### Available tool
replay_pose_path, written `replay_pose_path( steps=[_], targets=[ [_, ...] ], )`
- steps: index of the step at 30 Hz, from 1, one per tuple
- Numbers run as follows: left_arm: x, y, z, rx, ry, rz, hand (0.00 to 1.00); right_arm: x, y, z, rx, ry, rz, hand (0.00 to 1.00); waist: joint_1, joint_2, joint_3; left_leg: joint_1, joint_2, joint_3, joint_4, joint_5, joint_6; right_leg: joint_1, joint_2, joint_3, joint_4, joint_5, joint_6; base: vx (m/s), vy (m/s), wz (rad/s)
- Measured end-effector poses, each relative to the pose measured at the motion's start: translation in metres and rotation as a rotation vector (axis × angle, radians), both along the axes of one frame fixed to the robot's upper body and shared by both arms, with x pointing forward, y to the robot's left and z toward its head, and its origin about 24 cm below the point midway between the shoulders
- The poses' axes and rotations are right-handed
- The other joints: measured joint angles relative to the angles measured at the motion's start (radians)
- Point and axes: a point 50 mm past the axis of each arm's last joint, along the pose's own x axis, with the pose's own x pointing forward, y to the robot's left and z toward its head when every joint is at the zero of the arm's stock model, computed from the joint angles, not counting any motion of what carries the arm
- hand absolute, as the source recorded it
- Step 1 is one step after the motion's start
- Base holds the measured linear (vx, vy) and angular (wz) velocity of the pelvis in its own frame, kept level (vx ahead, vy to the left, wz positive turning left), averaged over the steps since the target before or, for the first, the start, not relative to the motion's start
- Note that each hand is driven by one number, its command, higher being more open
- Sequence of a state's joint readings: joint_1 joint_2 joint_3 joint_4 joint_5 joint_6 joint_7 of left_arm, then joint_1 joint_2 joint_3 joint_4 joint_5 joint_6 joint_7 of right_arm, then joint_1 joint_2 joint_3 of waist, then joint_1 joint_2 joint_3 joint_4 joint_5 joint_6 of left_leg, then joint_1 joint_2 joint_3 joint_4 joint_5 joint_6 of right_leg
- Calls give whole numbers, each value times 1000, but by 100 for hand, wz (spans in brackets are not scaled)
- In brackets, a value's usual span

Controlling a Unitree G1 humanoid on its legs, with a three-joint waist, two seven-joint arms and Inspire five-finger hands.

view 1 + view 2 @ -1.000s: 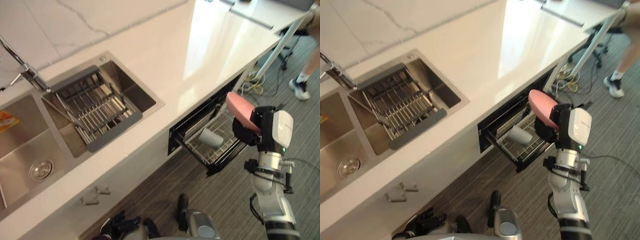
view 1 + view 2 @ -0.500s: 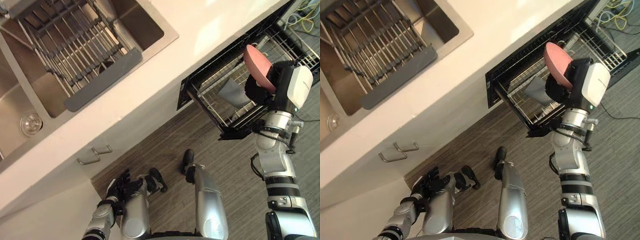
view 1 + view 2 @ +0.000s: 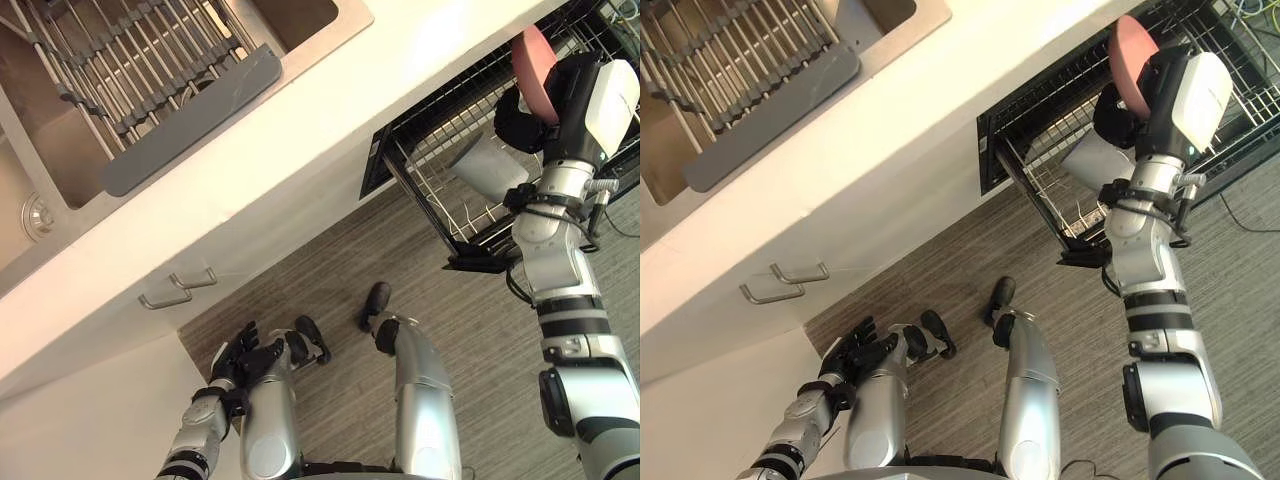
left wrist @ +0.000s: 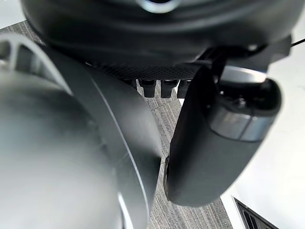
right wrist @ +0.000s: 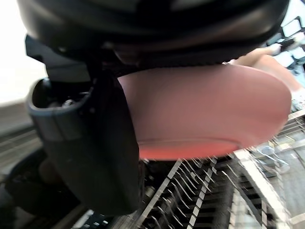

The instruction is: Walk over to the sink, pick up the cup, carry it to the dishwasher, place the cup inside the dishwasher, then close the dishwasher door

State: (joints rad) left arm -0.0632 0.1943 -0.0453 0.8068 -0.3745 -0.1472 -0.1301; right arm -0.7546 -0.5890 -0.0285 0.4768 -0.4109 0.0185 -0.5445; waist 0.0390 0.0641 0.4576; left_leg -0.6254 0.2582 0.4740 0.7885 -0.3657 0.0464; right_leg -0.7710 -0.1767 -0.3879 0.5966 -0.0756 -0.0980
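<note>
My right hand (image 3: 520,115) clasps a pink bowl (image 3: 535,60) between thumb and fingers, above the pulled-out dishwasher rack (image 3: 440,195). Its wrist view shows rack tines (image 5: 190,191) under the bowl. The eye views add a grey cup (image 3: 490,168) lying in the rack and my left hand (image 3: 238,360), fingers loosely spread.

We see bright, even room light in the head views. The white desk (image 3: 300,170) washes out toward the upper right of the frame, and the sink (image 3: 60,150) at the upper left sits darker. Up close, the right hand (image 5: 90,143) is a dark, blurred mass, the pink bowl (image 5: 205,105) it grips is soft-edged, and the upper left corner is blown white.
</note>
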Motion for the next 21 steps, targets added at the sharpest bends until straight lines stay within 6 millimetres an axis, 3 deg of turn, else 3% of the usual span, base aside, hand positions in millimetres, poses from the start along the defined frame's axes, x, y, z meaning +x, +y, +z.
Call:
replay_pose_path(
  steps=[10,11,17,21],
  targets=[
    [3,-4,4,-9,-26,-6,100,13,-13,8,-5,117,-23,0,14,2,1,-23,-20,-9,-24,12,-1,-19,-22,-21,4,-1,-1,-18,2,5],
    [4,-4,4,-11,-28,-9,100,15,-11,10,-16,125,-15,100,15,2,1,-24,-24,-9,-29,15,0,-21,-25,-22,3,-1,-1,-53,2,7],
    [6,-7,6,-20,-48,-18,100,25,-1,20,-8,181,51,100,28,2,1,-33,-35,-11,-47,26,-1,-30,-32,-26,-5,-1,-1,-52,-11,6],
    [6,-8,7,-22,-53,-20,100,29,-8,7,42,253,50,100,30,2,1,-32,-40,-13,-56,28,-2,-27,-35,-30,-6,0,-1,-15,-6,2]
  ],
)
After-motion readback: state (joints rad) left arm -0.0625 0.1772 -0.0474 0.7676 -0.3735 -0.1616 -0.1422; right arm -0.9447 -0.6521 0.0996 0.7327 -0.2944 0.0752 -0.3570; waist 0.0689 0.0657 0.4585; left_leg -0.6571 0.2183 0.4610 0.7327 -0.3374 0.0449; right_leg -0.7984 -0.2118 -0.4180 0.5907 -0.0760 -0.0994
